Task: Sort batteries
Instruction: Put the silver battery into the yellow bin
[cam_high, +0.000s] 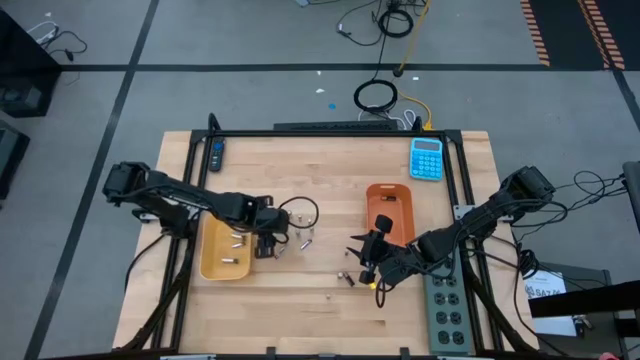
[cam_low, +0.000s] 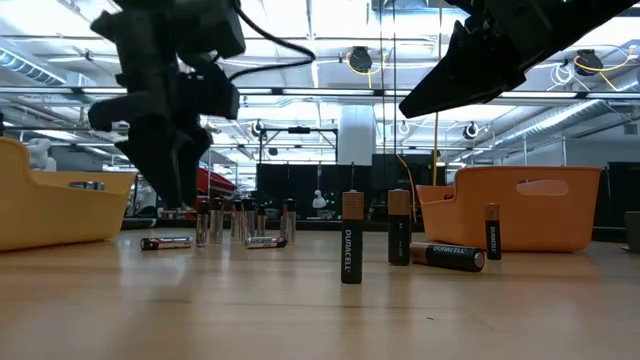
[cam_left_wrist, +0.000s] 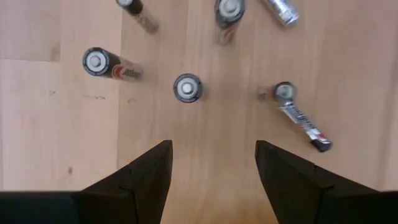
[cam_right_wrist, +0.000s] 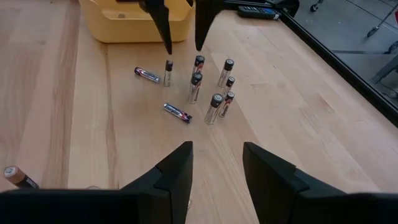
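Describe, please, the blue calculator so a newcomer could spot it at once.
Start at the wooden table in the high view and go to its far right corner, beyond the orange tray. The calculator lies flat there, apart from the tray; it is the table's only bright blue thing, with rows of pale keys.

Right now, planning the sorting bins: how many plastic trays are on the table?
2. The yellow tray sits left of centre; the orange tray sits right of centre, just inward of the blue calculator. None seems hidden.

Left tool (cam_left_wrist: 211, 177) pointing straight down with fingers spread, right tool (cam_right_wrist: 216, 168) angled forward, fingers parted
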